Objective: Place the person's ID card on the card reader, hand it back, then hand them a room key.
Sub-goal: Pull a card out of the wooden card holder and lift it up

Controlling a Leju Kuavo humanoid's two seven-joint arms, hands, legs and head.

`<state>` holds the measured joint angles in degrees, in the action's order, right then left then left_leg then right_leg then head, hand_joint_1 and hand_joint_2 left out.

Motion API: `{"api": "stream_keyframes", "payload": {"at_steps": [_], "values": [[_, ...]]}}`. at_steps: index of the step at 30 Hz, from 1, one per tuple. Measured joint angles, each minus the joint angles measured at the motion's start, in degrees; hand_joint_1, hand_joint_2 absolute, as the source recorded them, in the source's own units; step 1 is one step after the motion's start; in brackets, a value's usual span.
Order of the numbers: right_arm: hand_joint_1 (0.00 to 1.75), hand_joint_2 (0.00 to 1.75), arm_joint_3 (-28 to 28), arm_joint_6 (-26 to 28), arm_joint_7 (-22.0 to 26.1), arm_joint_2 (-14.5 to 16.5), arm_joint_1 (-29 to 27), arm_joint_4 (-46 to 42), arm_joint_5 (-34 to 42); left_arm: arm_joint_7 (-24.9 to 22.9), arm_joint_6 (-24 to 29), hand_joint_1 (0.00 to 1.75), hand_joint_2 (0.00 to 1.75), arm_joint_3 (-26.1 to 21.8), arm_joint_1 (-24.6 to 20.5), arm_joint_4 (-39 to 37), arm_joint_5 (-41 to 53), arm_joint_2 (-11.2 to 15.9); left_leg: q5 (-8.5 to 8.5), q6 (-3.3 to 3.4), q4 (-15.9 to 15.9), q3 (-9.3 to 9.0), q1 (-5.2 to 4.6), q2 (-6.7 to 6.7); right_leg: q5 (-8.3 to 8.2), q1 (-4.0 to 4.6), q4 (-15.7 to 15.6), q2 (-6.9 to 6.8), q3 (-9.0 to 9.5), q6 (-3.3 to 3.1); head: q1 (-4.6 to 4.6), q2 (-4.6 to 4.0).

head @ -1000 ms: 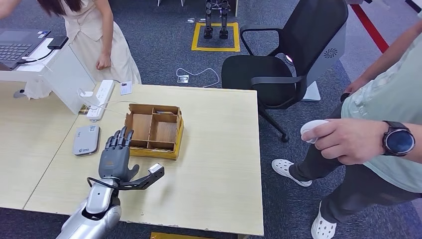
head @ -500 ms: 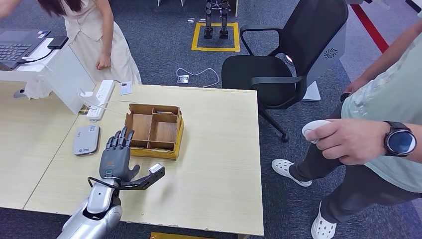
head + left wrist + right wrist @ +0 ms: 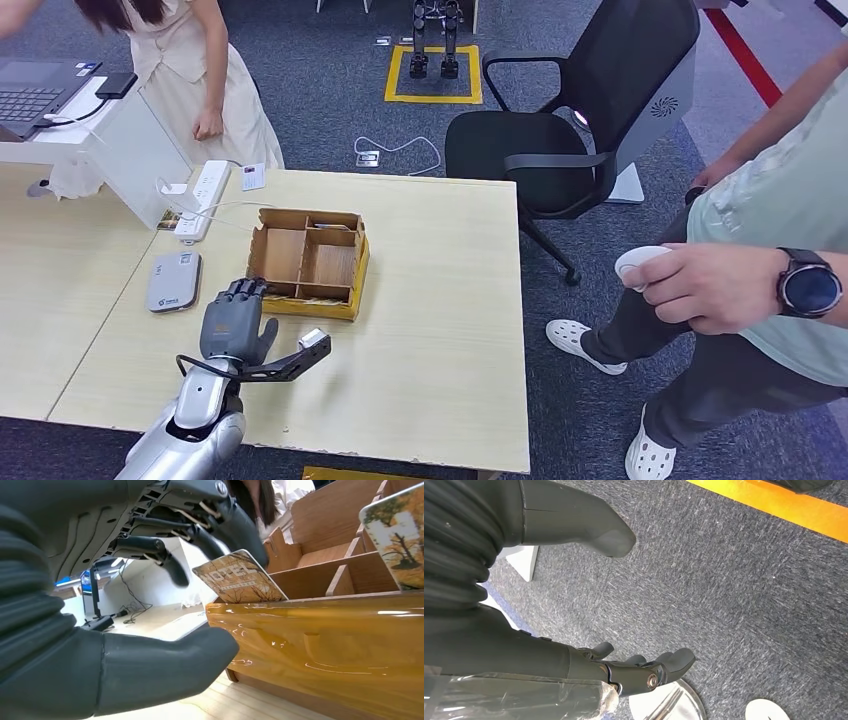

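My left hand (image 3: pixel 235 322) hovers over the table at the front left corner of the wooden divided box (image 3: pixel 310 305). Its fingers (image 3: pixel 172 570) curl down over a hotel-printed key card (image 3: pixel 239 579) that stands up in the box (image 3: pixel 320 645). The thumb stays outside the front wall, and no grip on the card shows. A second printed card (image 3: pixel 397 535) stands further along. The grey card reader (image 3: pixel 173 281) lies left of the hand. A small white card (image 3: pixel 252 177) lies at the table's far edge. My right hand (image 3: pixel 549 605) hangs over the carpet, holding nothing.
A person in a cream dress (image 3: pixel 190 70) stands beyond the table's far left. Another person (image 3: pixel 720 285) with a wristwatch stands at the right holding a white round object. A power strip (image 3: pixel 203 198), a laptop (image 3: pixel 30 95) and a black office chair (image 3: pixel 560 130) are nearby.
My left hand's fingers, straight and spread before, have curled downward at the box's front corner. The person on the right has shifted their hand slightly to the right.
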<state>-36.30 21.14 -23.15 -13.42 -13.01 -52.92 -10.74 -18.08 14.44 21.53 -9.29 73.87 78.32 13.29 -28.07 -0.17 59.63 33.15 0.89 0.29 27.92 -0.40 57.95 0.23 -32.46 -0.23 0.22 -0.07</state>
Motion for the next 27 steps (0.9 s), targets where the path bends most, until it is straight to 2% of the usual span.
{"api": "stream_keyframes", "payload": {"at_steps": [27], "values": [[0.00,1.75,-0.1,0.0,0.0,0.0,0.0,0.0,0.6,0.9,0.2,1.75,1.75,0.0,-0.2,0.0,-0.8,-0.2,0.00,0.00,0.0,-0.01,0.00,0.00,0.00,0.00,0.0,-0.01,0.03,0.00,0.00,0.00]]}}
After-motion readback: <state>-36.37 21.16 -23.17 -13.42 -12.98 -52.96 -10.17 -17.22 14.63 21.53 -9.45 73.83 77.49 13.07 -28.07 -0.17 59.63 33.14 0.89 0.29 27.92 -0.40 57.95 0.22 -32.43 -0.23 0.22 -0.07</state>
